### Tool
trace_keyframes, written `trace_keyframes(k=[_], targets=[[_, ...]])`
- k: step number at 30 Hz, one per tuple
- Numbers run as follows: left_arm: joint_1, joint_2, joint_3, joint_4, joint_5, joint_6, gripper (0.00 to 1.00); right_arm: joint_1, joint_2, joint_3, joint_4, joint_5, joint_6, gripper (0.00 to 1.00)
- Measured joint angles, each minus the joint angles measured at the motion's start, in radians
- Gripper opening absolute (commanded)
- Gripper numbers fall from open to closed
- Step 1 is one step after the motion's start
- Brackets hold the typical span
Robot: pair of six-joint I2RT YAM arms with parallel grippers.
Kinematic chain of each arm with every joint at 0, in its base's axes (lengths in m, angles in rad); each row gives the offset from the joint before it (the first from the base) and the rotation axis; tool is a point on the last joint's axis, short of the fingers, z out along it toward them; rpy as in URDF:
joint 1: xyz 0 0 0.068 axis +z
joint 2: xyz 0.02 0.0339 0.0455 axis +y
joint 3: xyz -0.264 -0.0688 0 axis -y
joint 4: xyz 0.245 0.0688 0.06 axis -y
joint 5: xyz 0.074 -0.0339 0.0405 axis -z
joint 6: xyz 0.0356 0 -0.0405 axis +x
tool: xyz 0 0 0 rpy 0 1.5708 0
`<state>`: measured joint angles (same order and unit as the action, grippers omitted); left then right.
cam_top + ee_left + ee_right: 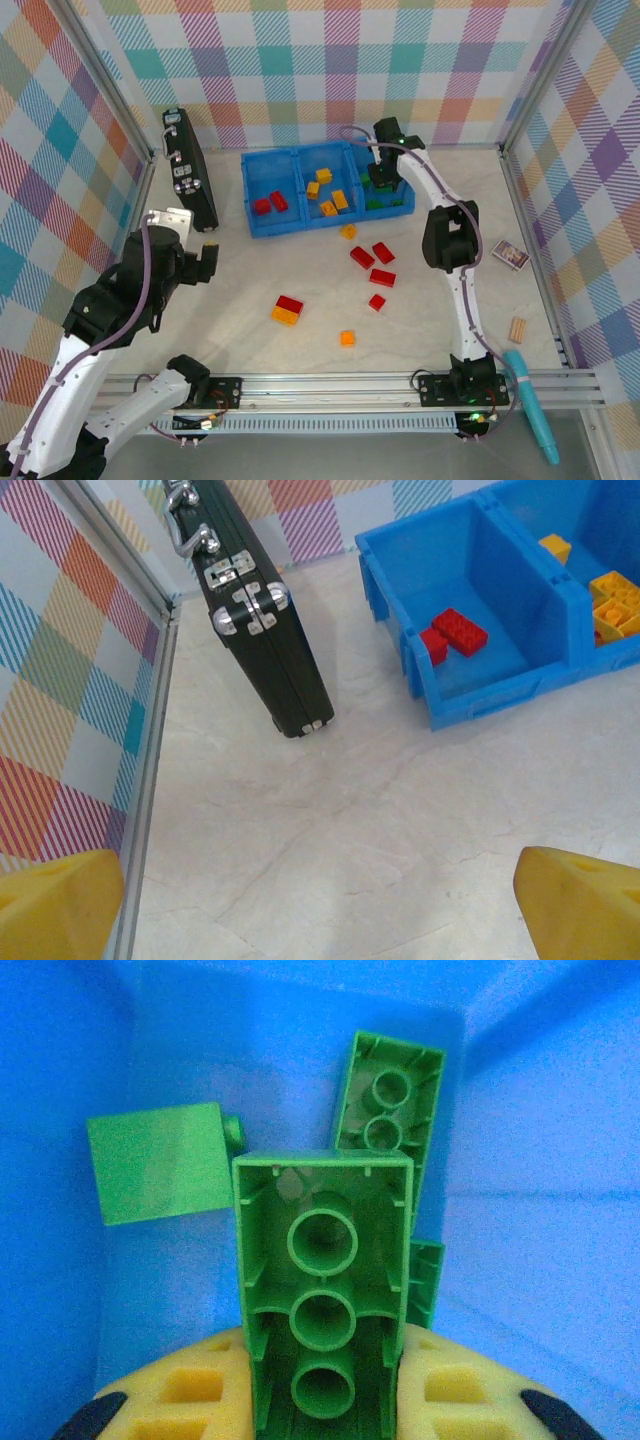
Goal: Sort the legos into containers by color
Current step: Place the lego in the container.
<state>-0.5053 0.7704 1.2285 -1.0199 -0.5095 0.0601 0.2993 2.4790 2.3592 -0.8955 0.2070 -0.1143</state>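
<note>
Blue containers (300,222) stand at the far side of the bench (250,340) in the top view. Red bricks sit in the left compartment, orange-yellow in the middle and green in the right. The right gripper (383,180) reaches down into the green compartment. Loose legos (382,277) lie scattered on the bench in front of the bins: several red, a few orange-yellow. The left gripper (207,262) hovers at the left side, near a black case (190,180).

From the left wrist, the left gripper (320,915) is spread wide with nothing between its yellow fingertips (60,905). The black case (265,630) stands on edge ahead. The left compartment of the containers (480,695) holds red bricks (460,632).

From the right wrist, the right gripper (325,1405) is clamped on a green brick (325,1260) whose hollow underside faces the camera. It is inside the blue compartment (540,1110), with other green bricks (160,1160) lying beyond it.
</note>
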Motion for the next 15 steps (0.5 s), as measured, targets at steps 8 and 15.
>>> trace_keyframes(k=[8, 15], targets=[[0.0, 0.015, 0.0, -0.001, 0.004, -0.015, 1.0, 0.0, -0.008, -0.015, -0.003, -0.014, -0.013, 0.5], [0.0, -0.018, -0.001, -0.003, 0.014, -0.023, 1.0, 0.003, -0.216, -0.233, 0.022, -0.037, -0.01, 0.62]])
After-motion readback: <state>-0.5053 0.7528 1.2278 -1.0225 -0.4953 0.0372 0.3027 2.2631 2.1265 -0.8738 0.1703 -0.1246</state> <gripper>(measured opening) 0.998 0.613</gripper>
